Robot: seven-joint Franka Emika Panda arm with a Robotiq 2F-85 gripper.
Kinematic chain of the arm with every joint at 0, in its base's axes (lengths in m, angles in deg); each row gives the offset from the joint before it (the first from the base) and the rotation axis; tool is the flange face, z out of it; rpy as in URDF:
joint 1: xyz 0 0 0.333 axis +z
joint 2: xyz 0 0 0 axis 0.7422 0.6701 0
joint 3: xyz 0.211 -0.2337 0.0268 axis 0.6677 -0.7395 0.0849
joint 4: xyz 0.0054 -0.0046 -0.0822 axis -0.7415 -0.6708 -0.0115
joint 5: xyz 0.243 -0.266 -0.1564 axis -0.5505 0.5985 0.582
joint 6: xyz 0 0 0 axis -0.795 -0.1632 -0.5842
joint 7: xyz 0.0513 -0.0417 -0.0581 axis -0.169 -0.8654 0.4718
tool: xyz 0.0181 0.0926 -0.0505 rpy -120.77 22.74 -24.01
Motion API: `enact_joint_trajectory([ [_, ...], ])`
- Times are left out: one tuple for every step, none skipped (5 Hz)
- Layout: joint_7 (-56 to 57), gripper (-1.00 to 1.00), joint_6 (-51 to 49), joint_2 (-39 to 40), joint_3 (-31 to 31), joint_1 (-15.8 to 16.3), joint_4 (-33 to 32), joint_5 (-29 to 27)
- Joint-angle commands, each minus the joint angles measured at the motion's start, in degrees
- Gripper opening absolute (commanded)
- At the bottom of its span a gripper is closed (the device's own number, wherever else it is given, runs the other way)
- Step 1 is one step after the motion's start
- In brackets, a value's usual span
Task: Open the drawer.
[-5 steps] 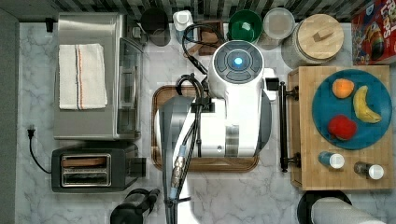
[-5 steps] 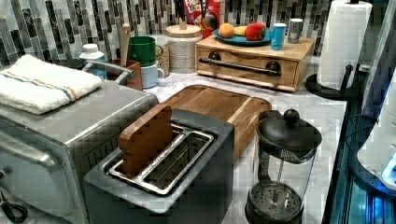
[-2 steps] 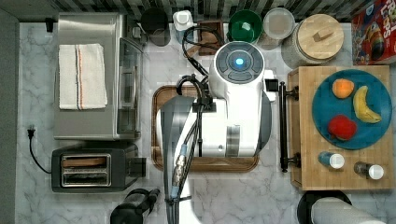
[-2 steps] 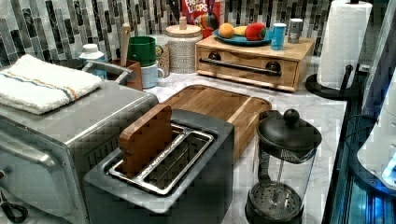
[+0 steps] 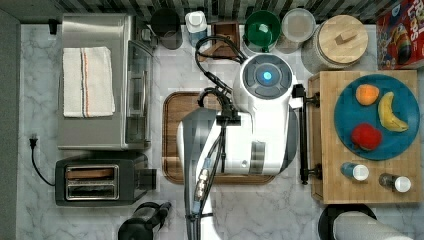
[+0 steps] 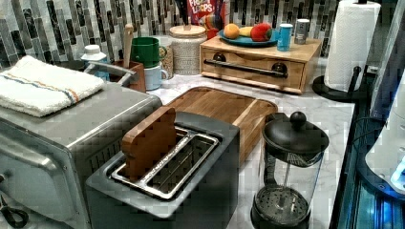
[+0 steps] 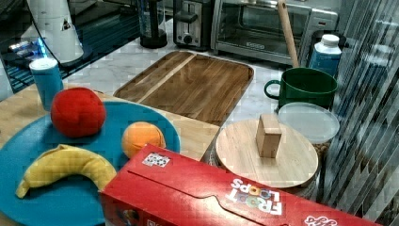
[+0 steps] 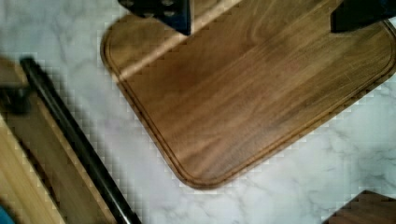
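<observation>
tray (image 5: 172, 145): mostly hidden under the arm (image 5: 250, 135) in the top view | fingers (image 8: 159, 11): cut off by the wrist view's edge | cereal box (image 5: 402, 35): cut off at the top view's right

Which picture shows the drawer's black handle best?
The left view: the whole handle crosses the drawer front. In the top view the arm partly hides it; the wrist view cuts it off.

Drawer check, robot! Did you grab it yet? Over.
Gripper jaws open, above the wooden tray, holding nothing. Drawer shut, black bar handle untouched. Nothing blocking the handle.
</observation>
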Motion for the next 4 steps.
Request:
enact_joint_trajectory([
  [23.0,1.0,3.61,-4.57,-3.3,-2.42,-8.03,6.93],
  [31.09,1.0,4.21,-3.97,-4.07,-4.29,-8.08,6.77],
  [37.71,1.0,7.69,-4.24,-6.91,-4.12,-9.64,6.2],
  [44.27,1.0,8.27,-3.26,-8.8,-5.27,-8.05,5.45],
])
